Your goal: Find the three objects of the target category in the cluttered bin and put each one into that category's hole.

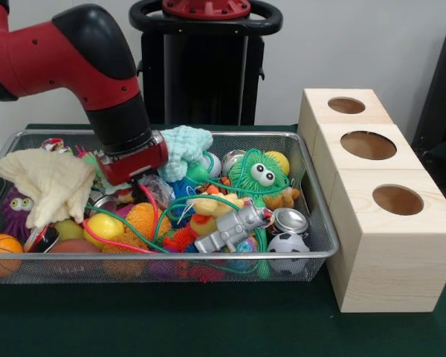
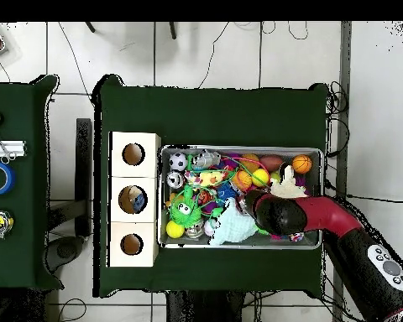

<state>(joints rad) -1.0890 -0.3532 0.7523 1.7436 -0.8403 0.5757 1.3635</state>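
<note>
Front camera faces the robot closely; overhead looks straight down; both share the bin (image 1: pixel 316 223) (image 2: pixel 238 150).

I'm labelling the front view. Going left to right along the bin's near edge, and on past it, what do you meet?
Basketball → silver robot toy → soccer ball → bin rim → wooden boxes.

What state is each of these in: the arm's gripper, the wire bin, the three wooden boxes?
gripper: down among the toys in the bin, fingers hidden.
bin: crowded with toys, on the green table.
wooden boxes: in a row beside the bin, round holes facing up; something blue shows in the middle hole.
</note>
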